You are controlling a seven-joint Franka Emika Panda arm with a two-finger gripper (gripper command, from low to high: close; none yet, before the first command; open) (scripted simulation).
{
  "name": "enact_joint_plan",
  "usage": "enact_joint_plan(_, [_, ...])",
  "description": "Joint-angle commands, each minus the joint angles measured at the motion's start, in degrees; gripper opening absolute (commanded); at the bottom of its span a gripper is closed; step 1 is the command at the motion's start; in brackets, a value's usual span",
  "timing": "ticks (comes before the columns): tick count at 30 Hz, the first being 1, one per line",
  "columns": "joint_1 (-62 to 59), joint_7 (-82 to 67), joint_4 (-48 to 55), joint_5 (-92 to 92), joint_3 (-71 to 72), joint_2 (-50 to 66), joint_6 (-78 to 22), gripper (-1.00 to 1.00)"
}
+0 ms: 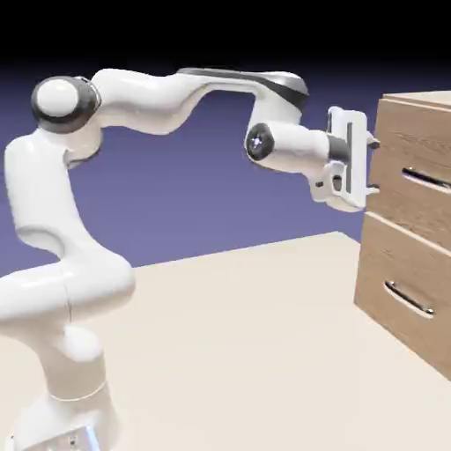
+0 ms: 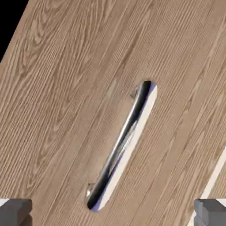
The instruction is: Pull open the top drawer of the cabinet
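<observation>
Gripper spread wide and empty at the right of the exterior view, fingers stacked one above the other and pointed level at the top drawer, tips near the wood front but apparently not touching. Spaced that way, probably, to let the slim handle pass between the pads before any closing. In the hand view, grey fingertips parked at the two bottom corners, handle running slantwise through the middle and lower centre of the frame, so wrist roll not squared to the bar, and the bar lying off the line between the tips. Nothing gripped. Behind the hand, forearm held level across the upper middle of the exterior view, elbow bent high at upper left, shoulder at lower left, base rising from the lower left corner. Drawer shut, flush in the cabinet at the right edge, above the lower drawer with its matching handle. Pull not begun; likely still needed: a move toward the handle and a closing.
</observation>
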Motion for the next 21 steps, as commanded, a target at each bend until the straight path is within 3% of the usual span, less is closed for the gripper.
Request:
enact_joint_plan(1, [-1.7, -0.5, 0.8, 2.5, 1.5, -0.1, -0.4, 1.00])
enact_joint_plan(13, [-22.0, -6.5, 10.5, 32.0, 19.1, -1.3, -5.2, 1.00])
enact_joint_plan(20, [-33.3, -0.9, 22.6, 31.2, 26.5, -7.1, -2.3, 1.00])
enact_joint_plan(21, [-33.3, -0.9, 22.6, 31.2, 26.5, -7.1, -2.3, -1.00])
